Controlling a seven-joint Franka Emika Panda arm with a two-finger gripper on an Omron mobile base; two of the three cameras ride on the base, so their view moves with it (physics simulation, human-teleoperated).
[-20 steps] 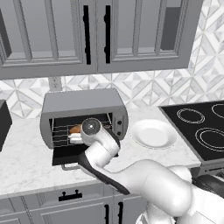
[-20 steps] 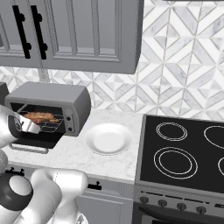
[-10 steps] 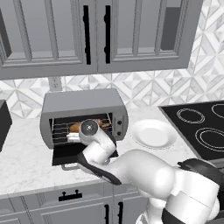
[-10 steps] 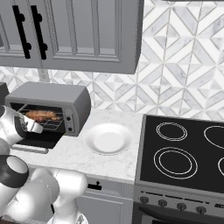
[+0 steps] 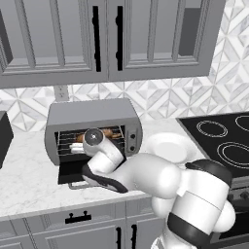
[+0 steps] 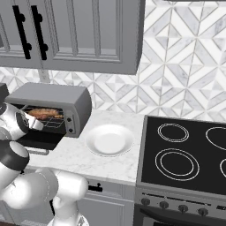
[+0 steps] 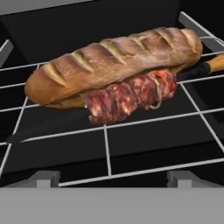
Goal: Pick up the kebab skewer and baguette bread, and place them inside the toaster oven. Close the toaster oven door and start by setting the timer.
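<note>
The baguette bread (image 7: 113, 57) lies along the wire rack (image 7: 107, 153) inside the toaster oven (image 5: 92, 116), and the kebab skewer (image 7: 131, 98) rests against its front side. Both also show inside the oven (image 6: 53, 95) in the right base view, the bread (image 6: 44, 113) over the rack. My gripper (image 7: 114, 177) is at the oven's mouth, open, with nothing between its fingertips (image 7: 48, 177); from the right, the gripper (image 6: 38, 124) sits just in front of the rack. The toaster oven door (image 5: 73, 171) hangs open, flat below the opening.
A white plate (image 5: 168, 146) sits on the marble counter right of the oven, also as the plate (image 6: 109, 140). The black cooktop (image 6: 185, 154) is further right. A black box appliance (image 5: 4, 138) stands at the left edge. Grey cabinets (image 5: 107, 39) hang overhead.
The hand has stayed at the oven's mouth while the arm's elbow has swung in from the right. The bread and skewer lie still on the rack.
</note>
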